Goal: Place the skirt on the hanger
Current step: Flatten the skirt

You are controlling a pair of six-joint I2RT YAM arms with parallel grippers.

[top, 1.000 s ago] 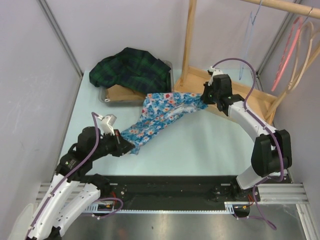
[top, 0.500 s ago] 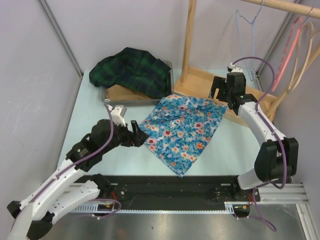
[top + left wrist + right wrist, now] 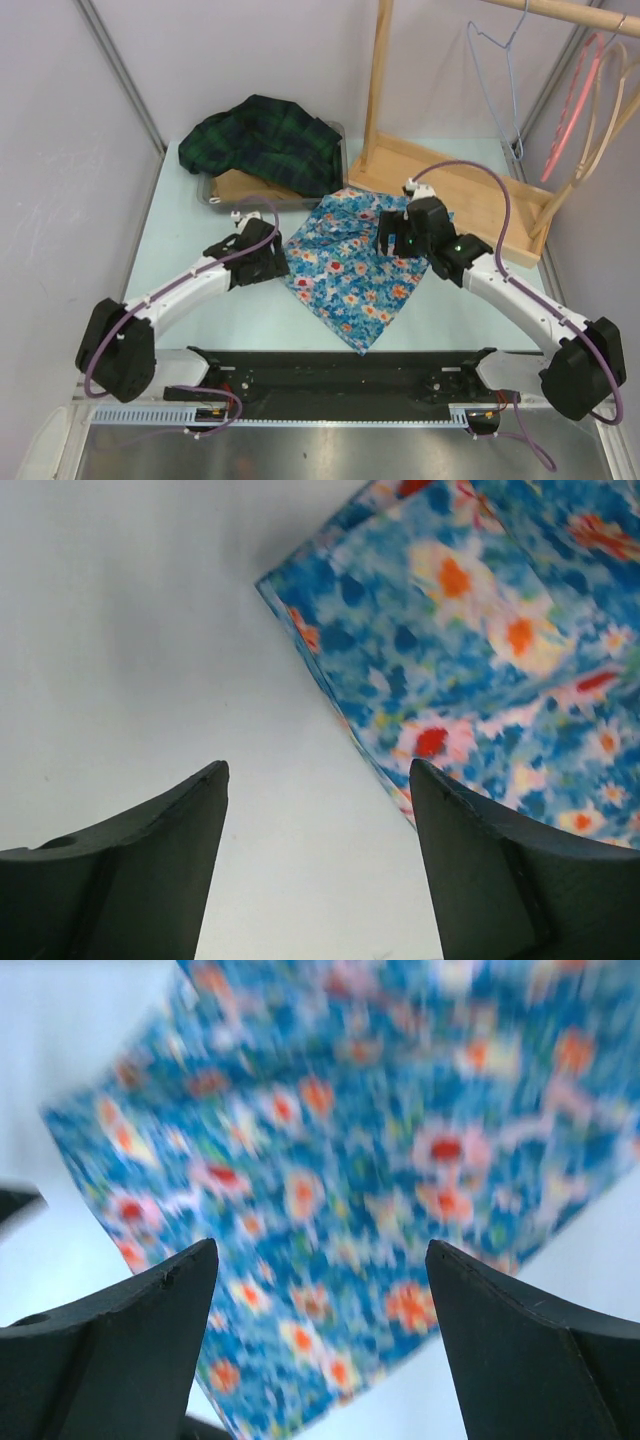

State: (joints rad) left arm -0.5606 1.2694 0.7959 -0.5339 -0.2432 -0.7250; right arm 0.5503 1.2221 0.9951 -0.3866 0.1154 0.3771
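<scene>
The skirt (image 3: 360, 275), blue with a flower print, lies spread flat on the pale table. My left gripper (image 3: 272, 262) sits low at its left edge. In the left wrist view this gripper (image 3: 318, 770) is open over bare table, with the skirt's edge (image 3: 480, 630) just ahead to the right. My right gripper (image 3: 392, 240) hovers over the skirt's far part and is open with nothing in it (image 3: 320, 1250); the blurred floral cloth (image 3: 350, 1160) fills its view. A light blue wire hanger (image 3: 497, 70) hangs from the rod at the back right.
A grey tray (image 3: 212, 195) at the back left holds a dark green plaid garment (image 3: 265, 140). The wooden rack's base (image 3: 470, 185) and post (image 3: 377, 80) stand behind the skirt. A pink hanger (image 3: 572, 105) and a beige hanger (image 3: 603, 110) hang at far right.
Both grippers held the skirt stretched between them, then let go and it dropped flat. The left arm has moved to the skirt's left edge; the right arm moved across from the rack over it.
</scene>
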